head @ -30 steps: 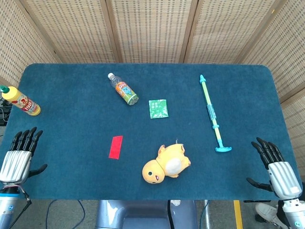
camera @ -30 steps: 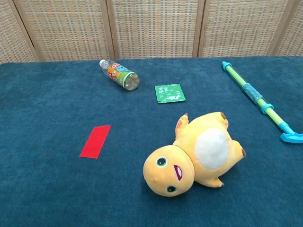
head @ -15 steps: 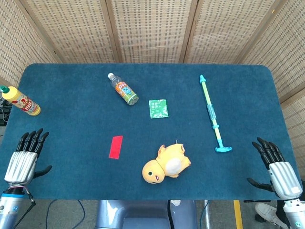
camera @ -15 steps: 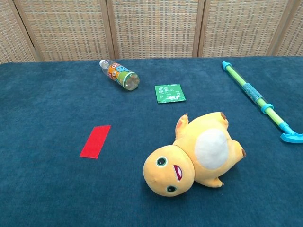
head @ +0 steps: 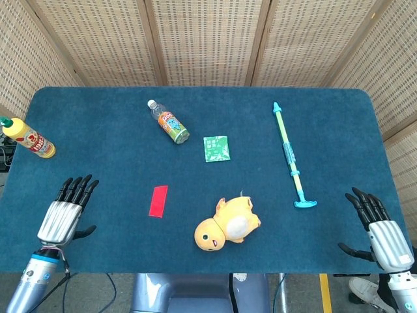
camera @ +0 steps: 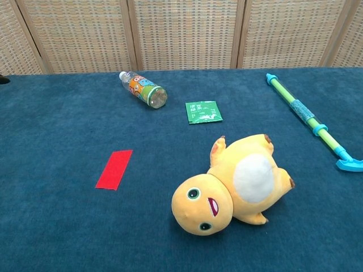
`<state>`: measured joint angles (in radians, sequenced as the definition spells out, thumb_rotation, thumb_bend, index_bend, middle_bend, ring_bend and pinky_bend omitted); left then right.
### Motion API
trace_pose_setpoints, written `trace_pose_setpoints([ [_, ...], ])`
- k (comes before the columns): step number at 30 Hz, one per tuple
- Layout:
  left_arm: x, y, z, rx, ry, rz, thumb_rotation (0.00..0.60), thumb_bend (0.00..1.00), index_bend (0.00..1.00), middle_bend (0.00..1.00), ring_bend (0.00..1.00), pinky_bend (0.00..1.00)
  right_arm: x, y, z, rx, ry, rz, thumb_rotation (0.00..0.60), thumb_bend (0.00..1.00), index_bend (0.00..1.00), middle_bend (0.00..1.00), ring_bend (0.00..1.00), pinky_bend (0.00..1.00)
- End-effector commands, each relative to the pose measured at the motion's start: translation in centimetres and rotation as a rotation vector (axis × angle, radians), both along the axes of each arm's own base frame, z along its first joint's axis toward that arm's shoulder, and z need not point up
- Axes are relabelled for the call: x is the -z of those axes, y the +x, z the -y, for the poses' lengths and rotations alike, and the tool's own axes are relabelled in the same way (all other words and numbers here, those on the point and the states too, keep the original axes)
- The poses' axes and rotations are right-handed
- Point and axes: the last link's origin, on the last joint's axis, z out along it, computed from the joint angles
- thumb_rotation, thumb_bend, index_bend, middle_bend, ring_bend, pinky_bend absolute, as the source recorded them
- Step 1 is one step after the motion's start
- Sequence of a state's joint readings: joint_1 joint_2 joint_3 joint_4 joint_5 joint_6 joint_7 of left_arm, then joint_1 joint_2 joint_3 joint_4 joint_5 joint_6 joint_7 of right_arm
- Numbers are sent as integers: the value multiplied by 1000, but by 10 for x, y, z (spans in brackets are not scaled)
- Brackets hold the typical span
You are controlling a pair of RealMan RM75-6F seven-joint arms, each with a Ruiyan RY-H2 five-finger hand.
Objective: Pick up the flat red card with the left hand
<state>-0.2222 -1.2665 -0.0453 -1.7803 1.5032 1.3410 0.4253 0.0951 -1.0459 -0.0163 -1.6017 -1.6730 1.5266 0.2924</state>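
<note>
Head view shows my left hand [head: 65,212] low on the left side of the blue table [head: 98,130], fingers spread apart and holding nothing. A bit to the right of it, and a little farther from me, lies the flat red card [head: 158,200]. Nothing sits between my hand and the card, just bare cloth. The card is a long thin strip, and its long side runs away from me and leans a tiny bit to the right at the far end. So I think I need to slide my hand to the right and come down on its long edges. Just past the card, to the right and nearer me, is the yellow plush toy [head: 228,225], close enough that I should be careful not to bump it. Far over on the right edge sits my right hand [head: 378,228], also spread wide and empty. It is well apart from the card, so my left hand is much nearer, which fits the job.
</note>
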Motion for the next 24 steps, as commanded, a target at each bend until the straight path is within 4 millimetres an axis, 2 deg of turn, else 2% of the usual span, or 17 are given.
trace_pose_setpoints([
  [1,16,14,-7,21,-35,-17,600,100,0,0,0,0,0,-1,1,1,1,2,600,0,0,0,0,0],
  [5,32,22,-12,28,-63,-43,600,241,0,0,0,0,-1,-1,1,1,4,6,600,0,0,0,0,0],
  [13,70,35,-22,28,-110,-93,600,254,0,0,0,0,-3,-2,2,5,5,23,600,0,0,0,0,0],
  [19,86,42,-27,33,-118,-114,600,330,0,0,0,0,-4,-3,2,3,6,27,600,0,0,0,0,0],
  [24,103,50,-31,31,-135,-126,600,331,0,0,0,0,-5,-3,2,2,8,34,600,0,0,0,0,0],
])
